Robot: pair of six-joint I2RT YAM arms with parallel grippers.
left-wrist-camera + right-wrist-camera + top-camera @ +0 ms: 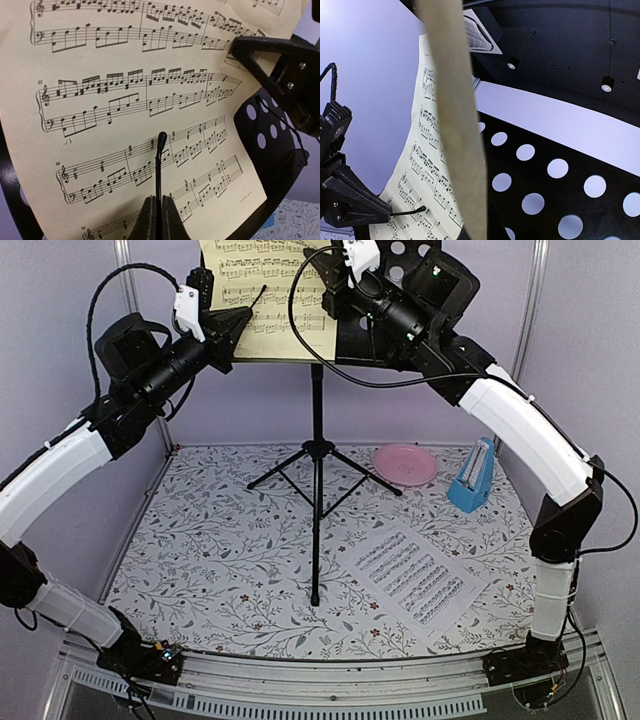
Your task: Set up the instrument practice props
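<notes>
The black music stand stands on its tripod mid-table, its perforated desk raised at the back. The pale-yellow sheet lies against the desk. My left gripper is shut on the stand's thin black page-holder wire, which crosses the sheet's lower part. My right gripper is shut on the sheet's right edge, which curls close in front of its camera. The white sheet lies flat on the table at the front right. The blue metronome stands at the right.
A pink round plate sits behind the white sheet, left of the metronome. The tripod legs spread over the floral tablecloth. Purple walls close in the back and both sides.
</notes>
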